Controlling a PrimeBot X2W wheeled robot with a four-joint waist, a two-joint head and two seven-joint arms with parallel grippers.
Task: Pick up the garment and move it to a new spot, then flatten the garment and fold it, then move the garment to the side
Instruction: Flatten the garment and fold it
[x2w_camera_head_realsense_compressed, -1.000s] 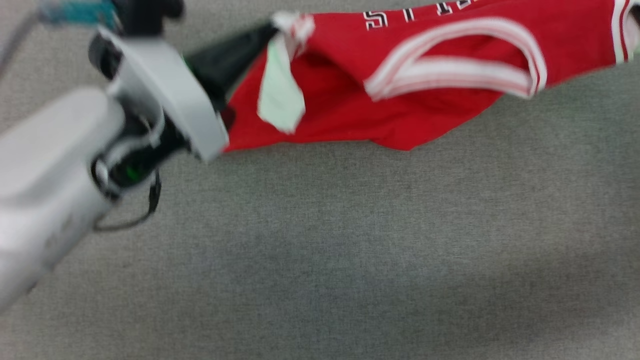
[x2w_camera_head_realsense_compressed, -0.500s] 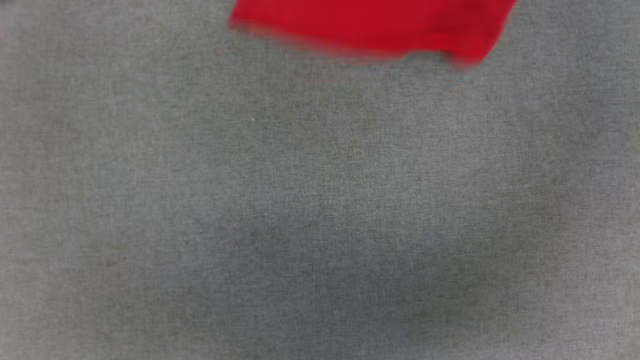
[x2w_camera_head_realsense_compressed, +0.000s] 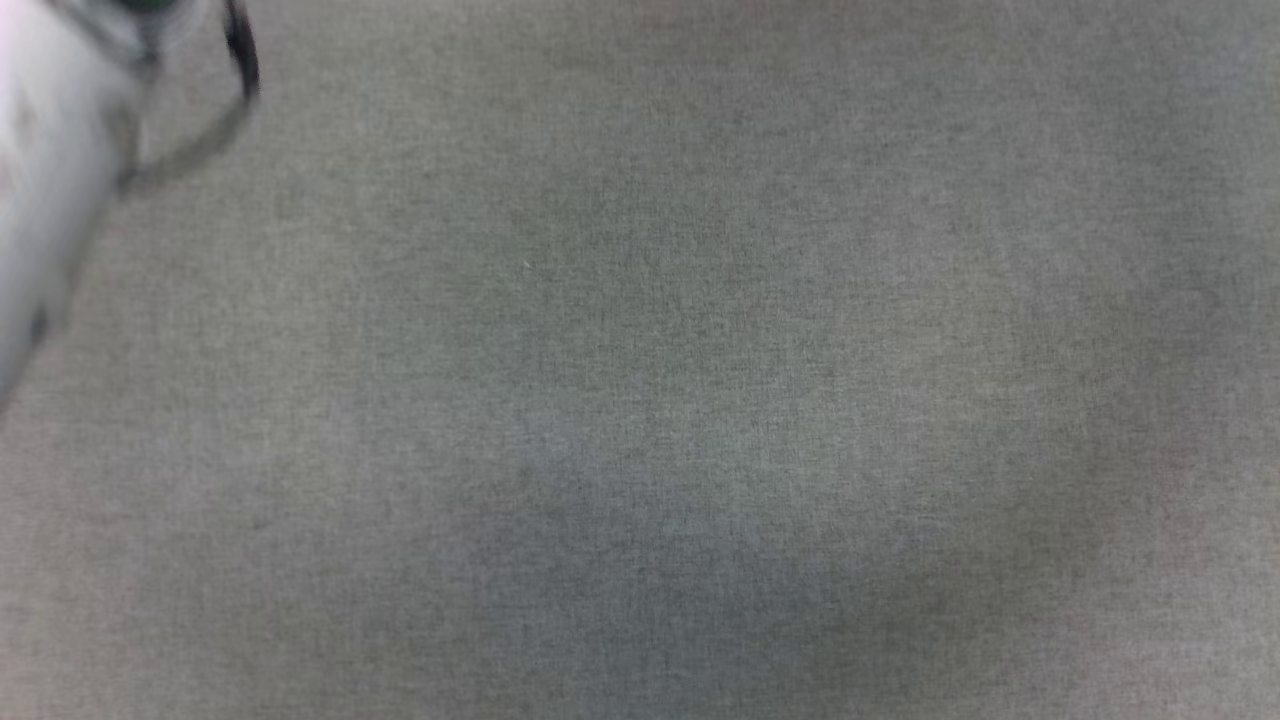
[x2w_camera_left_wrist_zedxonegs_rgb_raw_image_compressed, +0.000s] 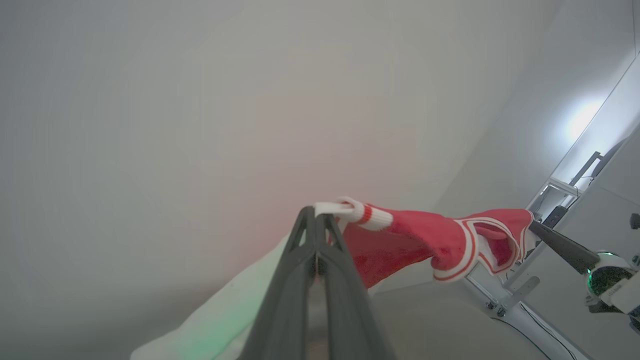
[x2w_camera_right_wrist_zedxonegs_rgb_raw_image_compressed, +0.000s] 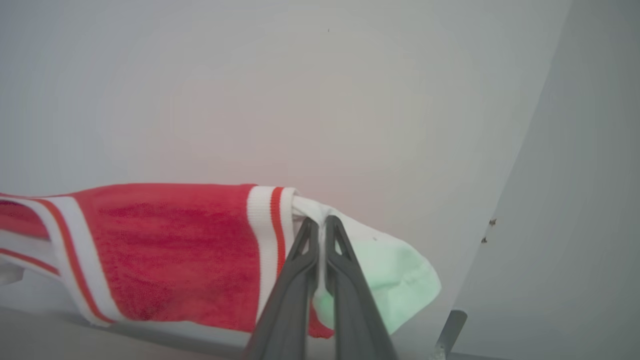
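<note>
A grey woven surface (x2w_camera_head_realsense_compressed: 700, 400) lies flat under the head camera, with a pale forearm (x2w_camera_head_realsense_compressed: 40, 180) at its upper left edge. Before a plain pale wall (x2w_camera_left_wrist_zedxonegs_rgb_raw_image_compressed: 175, 100), the garment (x2w_camera_right_wrist_zedxonegs_rgb_raw_image_compressed: 175, 250) hangs stretched between the left gripper (x2w_camera_left_wrist_zedxonegs_rgb_raw_image_compressed: 316, 216) and the right gripper (x2w_camera_right_wrist_zedxonegs_rgb_raw_image_compressed: 320, 222), each clamped on white cloth just beyond its striped trim.

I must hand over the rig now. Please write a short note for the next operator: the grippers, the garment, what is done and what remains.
Left gripper: shut on white cloth beside a striped edge of the garment.
Right gripper: shut on the white edge at the garment's other end.
Garment: lifted, stretched in the air between the two grippers.
Grey surface: in front of the head camera.
Done: the pickup. Whether the new spot is reached, I cannot tell.
Left: lay the garment down, flatten it, fold it, move it to the side.
</note>
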